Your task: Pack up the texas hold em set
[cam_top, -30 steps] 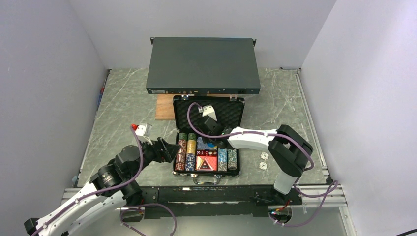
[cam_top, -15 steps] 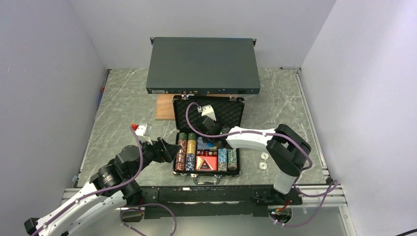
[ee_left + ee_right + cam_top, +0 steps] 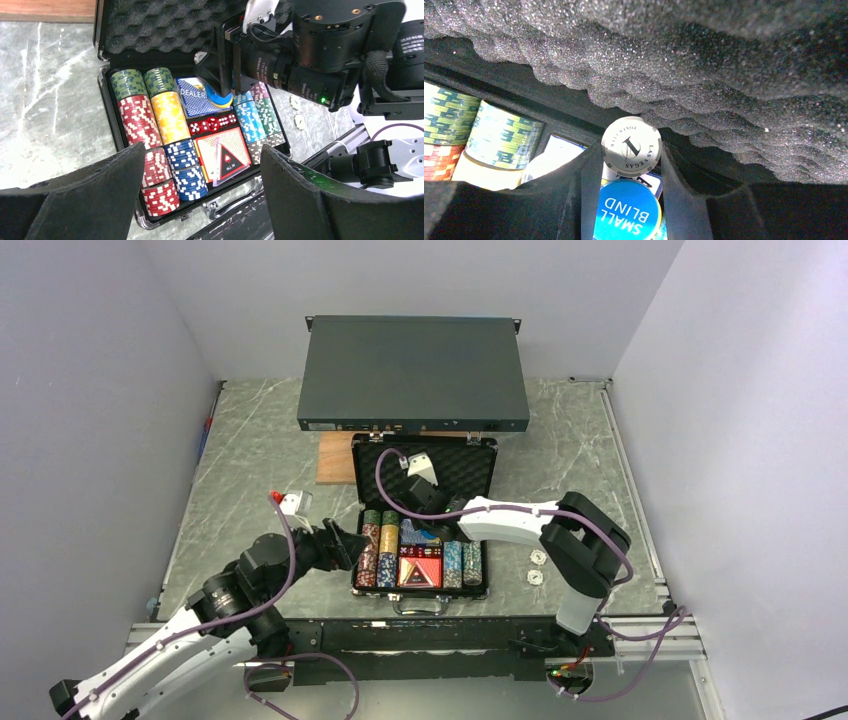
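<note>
Shift: right arm (image 3: 520,512) stayed over the briefcase (image 3: 465,468); right jaws narrowed.
Chip: white Las Vegas chip (image 3: 631,146) pinched in right jaws, above blue Small Blind disc (image 3: 626,212).
Left: left jaws spread, beside briefcase's left wall.
Briefcase: open, middle of worktop (image 3: 260,440), towards near edge.

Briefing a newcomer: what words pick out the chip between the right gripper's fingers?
Find the open black case. Before its foam lid, between the fingers of the right gripper, stands a chip: white, printed LAS VEGAS POKER CLUB, above the blue SMALL BLIND disc.
</note>
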Controlling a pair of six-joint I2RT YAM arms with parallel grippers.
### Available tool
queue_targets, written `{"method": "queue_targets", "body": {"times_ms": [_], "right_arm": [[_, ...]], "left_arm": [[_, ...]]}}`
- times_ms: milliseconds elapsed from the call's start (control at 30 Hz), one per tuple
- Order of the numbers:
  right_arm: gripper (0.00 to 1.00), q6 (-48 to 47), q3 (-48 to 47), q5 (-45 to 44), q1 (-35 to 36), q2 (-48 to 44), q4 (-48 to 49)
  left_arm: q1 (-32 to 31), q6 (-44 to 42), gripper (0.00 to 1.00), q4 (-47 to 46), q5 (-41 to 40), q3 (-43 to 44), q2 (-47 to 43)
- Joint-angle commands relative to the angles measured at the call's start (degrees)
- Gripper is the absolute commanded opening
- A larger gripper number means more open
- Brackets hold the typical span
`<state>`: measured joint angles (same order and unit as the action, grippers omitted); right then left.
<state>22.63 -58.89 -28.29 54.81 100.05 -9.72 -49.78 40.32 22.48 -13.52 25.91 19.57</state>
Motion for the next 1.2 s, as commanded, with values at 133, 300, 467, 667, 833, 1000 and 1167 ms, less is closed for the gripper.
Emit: {"method": "queue_targets", "body": {"times_ms": [133, 300, 467, 667, 833, 1000, 1167], "right_arm": [[0.3, -1.52, 3.45, 0.62, -0.4, -6.89, 7.37], [0.28, -2.37, 6.75, 1.36, -0.4, -12.53, 8.7], [0.26, -4.08, 11.74, 8.11, -0.41, -20.18, 9.36], [0.27, -6.16, 18.46, 16.8, -0.5, -34.23, 9.91], [0.27, -7.22, 20.91, 24.76, -0.5, -40.36, 9.89], [0.27, -7.99, 24.31, 28.76, -0.52, -45.25, 10.76], [0.27, -8.05, 26.26, 29.89, -0.51, -47.26, 10.89]], "left_arm": [[0.33, 3.86, 0.89, -1.49, -0.56, -0.77, 4.56], [2.5, 2.51, 0.88, -3.93, 4.36, 2.27, 12.03], [9.67, 3.95, 0.87, -14.19, 15.83, 1.56, 17.02], [16.69, 11.36, 0.77, -33.41, 31.28, -0.04, 26.99], [15.33, 13.69, 0.65, -45.67, 37.82, 2.6, 37.31], [10.99, 14.83, 0.58, -47.86, 35.34, 5.5, 42.86], [8.12, 17.28, 0.59, -51.24, 33.19, 5.49, 44.95]]}}
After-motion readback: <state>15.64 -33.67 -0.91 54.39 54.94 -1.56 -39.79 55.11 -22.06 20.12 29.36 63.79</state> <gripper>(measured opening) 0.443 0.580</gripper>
